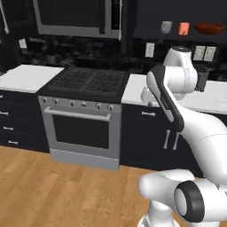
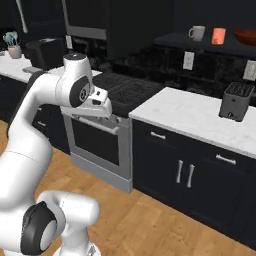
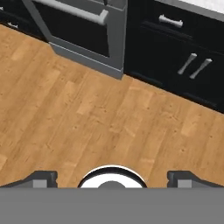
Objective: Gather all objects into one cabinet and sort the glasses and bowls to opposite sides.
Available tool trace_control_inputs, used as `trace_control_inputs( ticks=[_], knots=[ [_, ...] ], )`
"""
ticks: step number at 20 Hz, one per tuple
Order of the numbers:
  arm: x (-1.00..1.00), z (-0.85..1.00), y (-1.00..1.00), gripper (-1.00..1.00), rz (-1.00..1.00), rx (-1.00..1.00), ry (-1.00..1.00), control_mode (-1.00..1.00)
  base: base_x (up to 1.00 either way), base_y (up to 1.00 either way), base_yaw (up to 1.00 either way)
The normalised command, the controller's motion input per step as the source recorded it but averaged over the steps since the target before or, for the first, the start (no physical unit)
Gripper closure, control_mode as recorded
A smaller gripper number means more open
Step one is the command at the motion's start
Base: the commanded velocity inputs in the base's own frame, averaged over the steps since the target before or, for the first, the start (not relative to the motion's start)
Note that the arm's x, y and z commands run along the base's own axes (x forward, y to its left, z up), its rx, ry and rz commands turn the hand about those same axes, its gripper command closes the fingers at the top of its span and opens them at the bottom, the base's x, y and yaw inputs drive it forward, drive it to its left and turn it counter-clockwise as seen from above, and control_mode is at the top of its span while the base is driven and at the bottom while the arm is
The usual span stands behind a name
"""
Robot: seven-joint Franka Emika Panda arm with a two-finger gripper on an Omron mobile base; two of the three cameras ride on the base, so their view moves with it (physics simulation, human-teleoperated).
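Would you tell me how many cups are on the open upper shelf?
2: a grey cup on the left, an orange cup beside it, left of the bowl. Others may be hidden.

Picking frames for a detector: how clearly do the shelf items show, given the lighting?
Left base view: grey-beige cup, orange cup and bowl small, soft against the dark shelf. Right base view: cups larger, bowl cropped. Hand view: evenly lit floor, no glare.

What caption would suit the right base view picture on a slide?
White robot arm folded near the stove; grey-beige cup, orange cup and toaster beyond.
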Motion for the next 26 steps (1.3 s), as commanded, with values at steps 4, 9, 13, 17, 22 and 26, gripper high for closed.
trace_control_inputs(
  ticks=[4, 9, 13, 17, 22, 26],
  knots=[
    [0.00, 0.00, 0.00, -1.00, 0.00, 0.00, 0.00, 1.00, -0.03, 0.00, 0.57],
    [0.00, 0.00, 0.00, -1.00, 0.00, 0.00, 0.00, 1.00, -0.01, 0.00, 0.55],
    [0.00, 0.00, 0.00, -1.00, 0.00, 0.00, 0.00, 1.00, 0.00, 0.00, 0.55],
    [0.00, 0.00, 0.00, -1.00, 0.00, 0.00, 0.00, 1.00, 0.00, 0.00, 0.49],
    [0.00, 0.00, 0.00, -1.00, 0.00, 0.00, 0.00, 1.00, 0.17, 0.00, 0.21],
    [0.00, 0.00, 0.00, -1.00, 0.00, 0.00, 0.00, 1.00, 0.36, 0.00, 0.29]
  ],
)
